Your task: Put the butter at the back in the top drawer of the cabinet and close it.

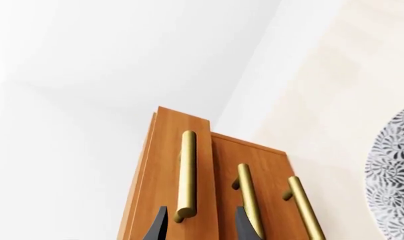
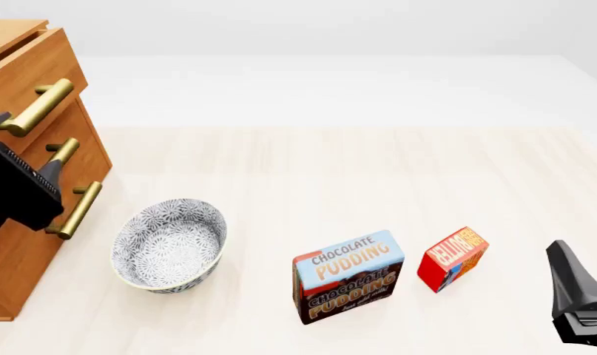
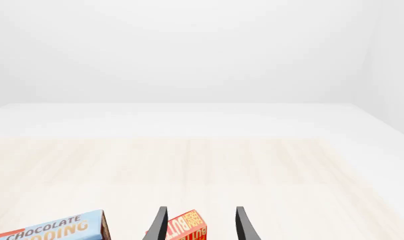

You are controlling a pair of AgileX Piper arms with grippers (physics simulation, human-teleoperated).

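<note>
The butter [image 2: 453, 259], a small red box, lies on the table at the front right, and it also shows low in the right wrist view as the butter [image 3: 187, 227]. My right gripper [image 2: 572, 288] hovers open just right of it and nearer me; the right gripper [image 3: 200, 227] holds nothing. At the far left stands the cabinet [image 2: 12, 244]. Its top drawer [image 2: 17, 70] sits slightly proud of the two below. My left gripper [image 2: 24, 148] is open at the drawer fronts. In the left wrist view the top drawer's brass handle [image 1: 187, 175] stands between the fingers [image 1: 158, 225], not clamped.
A blue-and-brown Chocolate Pudding box [image 2: 348, 277] stands just left of the butter. A patterned grey bowl [image 2: 170, 244] sits between that box and the cabinet. The middle handle [image 2: 63, 151] and bottom handle [image 2: 79, 209] lie close to my left gripper.
</note>
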